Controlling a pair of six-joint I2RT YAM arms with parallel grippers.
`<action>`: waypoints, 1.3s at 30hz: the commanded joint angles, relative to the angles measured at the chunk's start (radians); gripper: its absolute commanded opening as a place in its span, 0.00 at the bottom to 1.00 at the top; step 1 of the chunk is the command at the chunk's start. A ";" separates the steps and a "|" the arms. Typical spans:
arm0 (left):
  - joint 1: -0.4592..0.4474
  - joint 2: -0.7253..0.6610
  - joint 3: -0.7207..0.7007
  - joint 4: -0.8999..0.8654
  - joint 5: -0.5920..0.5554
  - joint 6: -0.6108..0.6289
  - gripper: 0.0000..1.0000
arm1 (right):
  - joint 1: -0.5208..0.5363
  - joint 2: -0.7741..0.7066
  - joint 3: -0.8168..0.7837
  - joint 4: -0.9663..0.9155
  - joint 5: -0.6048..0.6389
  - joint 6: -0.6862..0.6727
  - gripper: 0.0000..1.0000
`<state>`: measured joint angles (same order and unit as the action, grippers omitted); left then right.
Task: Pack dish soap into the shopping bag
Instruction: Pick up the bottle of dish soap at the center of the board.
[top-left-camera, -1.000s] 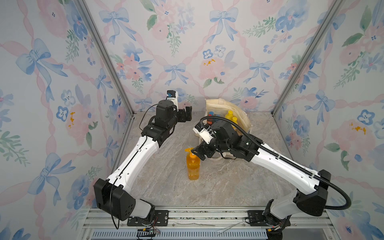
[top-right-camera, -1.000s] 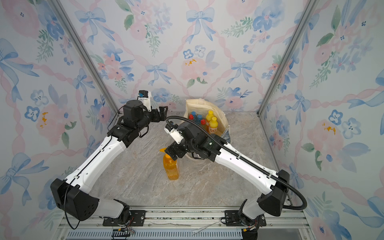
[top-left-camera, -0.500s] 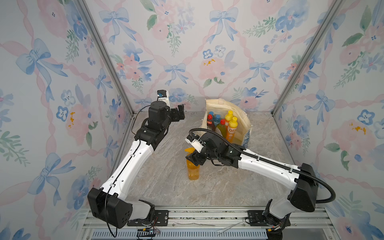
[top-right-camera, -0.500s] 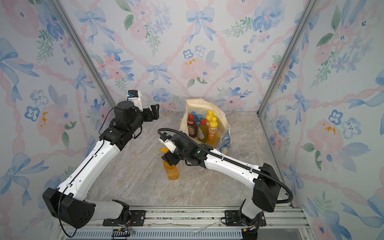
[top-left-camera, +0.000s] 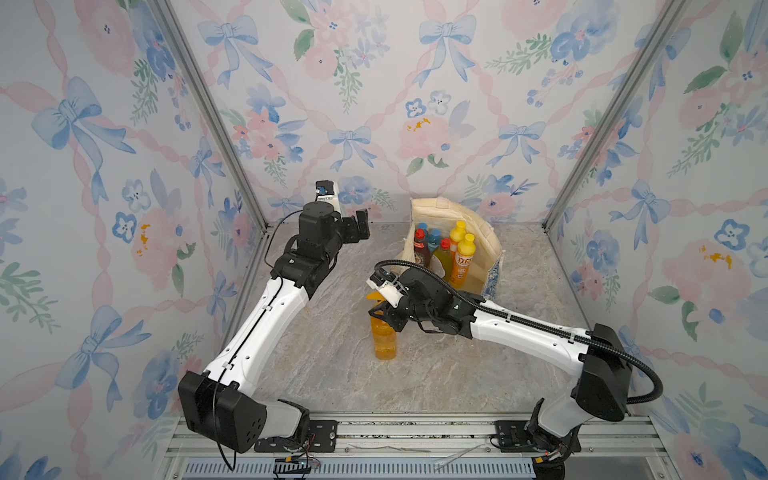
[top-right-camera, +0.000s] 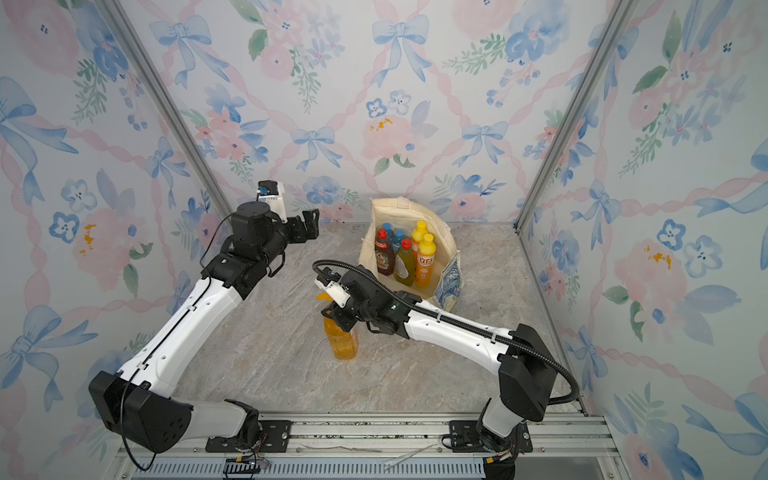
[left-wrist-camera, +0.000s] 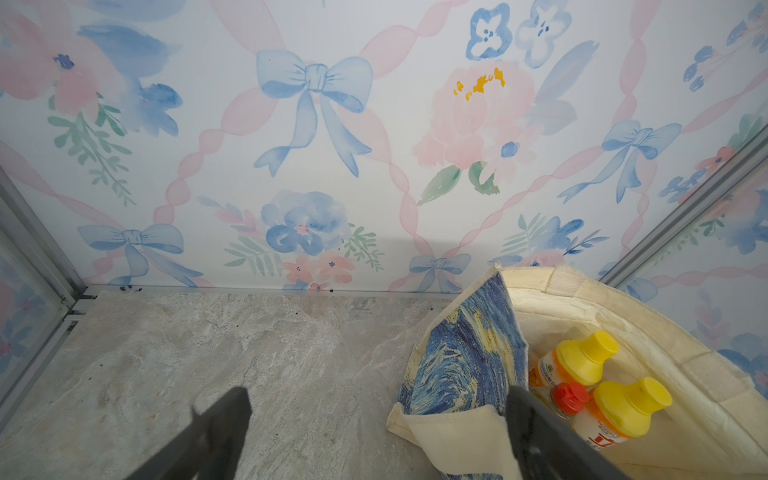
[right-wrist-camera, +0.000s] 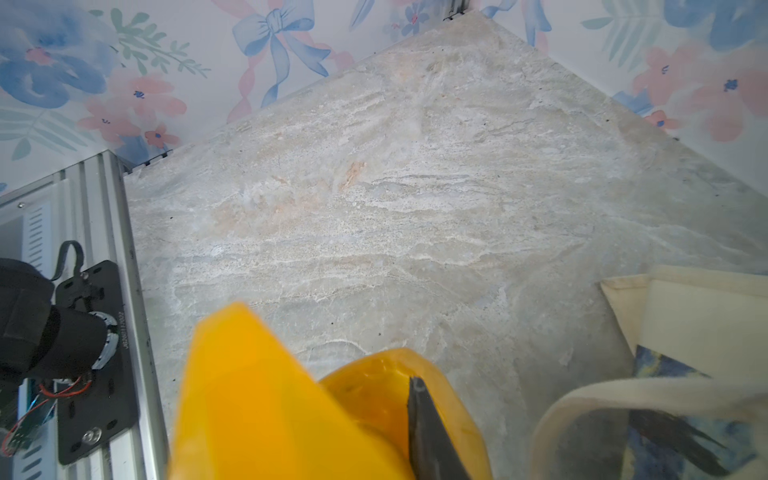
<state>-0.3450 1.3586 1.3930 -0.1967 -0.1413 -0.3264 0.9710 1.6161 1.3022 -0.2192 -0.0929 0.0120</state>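
Observation:
An orange dish soap bottle (top-left-camera: 384, 341) (top-right-camera: 344, 344) with a yellow cap stands upright mid-table. My right gripper (top-left-camera: 385, 312) (top-right-camera: 337, 311) is shut on its neck, just under the cap. In the right wrist view the cap (right-wrist-camera: 249, 395) fills the foreground; one dark finger (right-wrist-camera: 428, 432) presses the bottle's shoulder (right-wrist-camera: 374, 386), the other is hidden. The shopping bag (top-left-camera: 440, 208) (top-right-camera: 399, 208) (left-wrist-camera: 469, 353) (right-wrist-camera: 698, 316) stands open at the back, right of the bottle. My left gripper (top-left-camera: 361, 226) (top-right-camera: 309, 226) (left-wrist-camera: 378, 395) hovers open and empty, left of the bag.
Several bottles (top-left-camera: 463, 257) (top-right-camera: 424, 259) (left-wrist-camera: 623, 403) with yellow, red and blue caps stand inside the bag. Flowered walls enclose the marble table on three sides. An aluminium rail (top-left-camera: 415, 428) with both arm bases runs along the front edge.
My right gripper came down over the orange bottle and closed on its neck. The left arm drew back leftward, away from the bag, still open.

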 joint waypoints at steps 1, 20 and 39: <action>0.009 0.002 -0.005 0.003 0.013 -0.013 0.98 | -0.011 0.001 -0.019 -0.025 0.005 -0.009 0.00; -0.001 0.057 -0.044 -0.014 0.140 -0.043 0.98 | -0.049 -0.125 0.303 -0.117 0.104 0.006 0.00; -0.104 0.123 -0.040 -0.030 0.253 0.021 0.98 | -0.135 -0.071 0.924 -0.475 0.366 -0.033 0.00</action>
<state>-0.4191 1.4635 1.3575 -0.2089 0.0654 -0.3405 0.8581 1.5501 2.1166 -0.7502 0.1974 0.0063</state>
